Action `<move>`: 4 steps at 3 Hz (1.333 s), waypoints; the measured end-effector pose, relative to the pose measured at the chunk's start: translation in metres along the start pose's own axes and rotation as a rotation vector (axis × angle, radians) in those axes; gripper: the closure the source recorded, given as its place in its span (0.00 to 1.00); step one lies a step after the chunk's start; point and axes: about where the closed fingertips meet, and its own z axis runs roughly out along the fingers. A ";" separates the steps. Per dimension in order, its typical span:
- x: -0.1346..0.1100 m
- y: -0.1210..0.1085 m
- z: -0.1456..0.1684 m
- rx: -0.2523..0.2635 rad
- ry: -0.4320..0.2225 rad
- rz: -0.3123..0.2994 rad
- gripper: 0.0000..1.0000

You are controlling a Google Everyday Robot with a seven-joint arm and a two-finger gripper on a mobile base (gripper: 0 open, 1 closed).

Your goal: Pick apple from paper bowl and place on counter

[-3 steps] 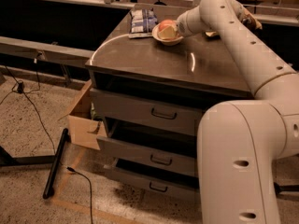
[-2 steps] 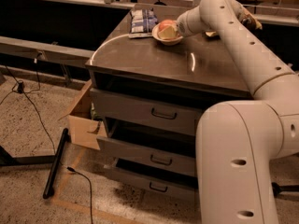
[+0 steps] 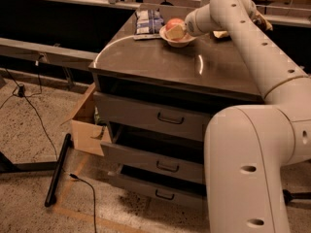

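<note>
The red-orange apple [image 3: 172, 24] sits in the white paper bowl [image 3: 178, 42] at the far middle of the dark glossy counter [image 3: 160, 64]. My gripper [image 3: 180, 31] reaches in from the right at the end of the white arm. It is right at the apple's near-right side, over the bowl. The arm's end hides part of the bowl and the right side of the apple.
A blue-and-white snack bag [image 3: 147, 22] lies just left of the bowl. A tan object [image 3: 220, 33] shows behind the arm. The cabinet has three handled drawers [image 3: 170, 118]. An open cardboard box [image 3: 86, 125], cables and a black bar [image 3: 57, 170] are on the floor at left.
</note>
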 end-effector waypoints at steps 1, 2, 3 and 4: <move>-0.011 -0.009 -0.019 0.010 -0.033 0.008 1.00; -0.017 -0.024 -0.046 0.038 -0.069 0.031 1.00; -0.009 -0.048 -0.080 0.089 -0.073 0.063 1.00; 0.016 -0.074 -0.123 0.159 -0.042 0.102 1.00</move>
